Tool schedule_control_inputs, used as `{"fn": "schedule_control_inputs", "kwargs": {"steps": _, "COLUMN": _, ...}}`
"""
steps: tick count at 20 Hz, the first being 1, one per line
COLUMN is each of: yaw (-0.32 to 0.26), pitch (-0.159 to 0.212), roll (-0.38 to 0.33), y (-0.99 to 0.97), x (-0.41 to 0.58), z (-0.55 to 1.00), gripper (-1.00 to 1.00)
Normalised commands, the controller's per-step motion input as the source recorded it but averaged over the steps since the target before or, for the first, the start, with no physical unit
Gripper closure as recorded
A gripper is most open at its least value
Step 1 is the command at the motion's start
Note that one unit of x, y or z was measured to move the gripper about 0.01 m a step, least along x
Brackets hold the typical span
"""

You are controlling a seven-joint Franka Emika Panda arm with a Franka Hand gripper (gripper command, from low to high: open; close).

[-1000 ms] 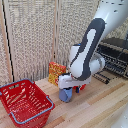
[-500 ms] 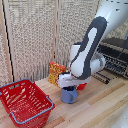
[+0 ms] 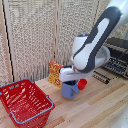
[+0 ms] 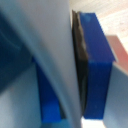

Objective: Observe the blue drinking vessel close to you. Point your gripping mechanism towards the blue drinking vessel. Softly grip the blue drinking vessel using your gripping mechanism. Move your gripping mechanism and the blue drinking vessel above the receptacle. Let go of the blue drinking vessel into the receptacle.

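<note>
One small blue-grey tapered plastic cup (image 3: 68,89) is held upright, its long axis vertical, at the centre of the exterior view above the pale wooden tabletop (image 3: 100,107). The white blocky hand (image 3: 70,79) comes down over its rim; in the wrist view a dark-blue finger (image 4: 97,65) presses flat against the cup's thin pale wall (image 4: 62,60), so the hand is clamped on it. One red lattice-sided plastic basket (image 3: 25,102) sits at lower left, apart from the cup, with bare wood between them. A single yellow-and-red box (image 3: 54,74) stands just behind the cup; something small and red (image 3: 82,83) shows beside it.
</note>
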Motion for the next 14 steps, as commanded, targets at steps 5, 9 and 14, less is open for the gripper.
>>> {"fn": "schedule_control_inputs", "kwargs": {"steps": 5, "yaw": -0.003, "pitch": 0.079, "roll": -0.034, "y": 0.12, "x": 0.796, "z": 1.00, "gripper": 1.00}}
{"fn": "schedule_control_inputs", "kwargs": {"steps": 9, "yaw": 0.010, "pitch": 0.119, "roll": -0.016, "y": 0.23, "x": 0.774, "z": 0.99, "gripper": 1.00}}
{"fn": "schedule_control_inputs", "kwargs": {"steps": 14, "yaw": 0.043, "pitch": 0.155, "roll": 0.001, "y": 0.42, "x": 0.691, "z": 0.90, "gripper": 1.00}}
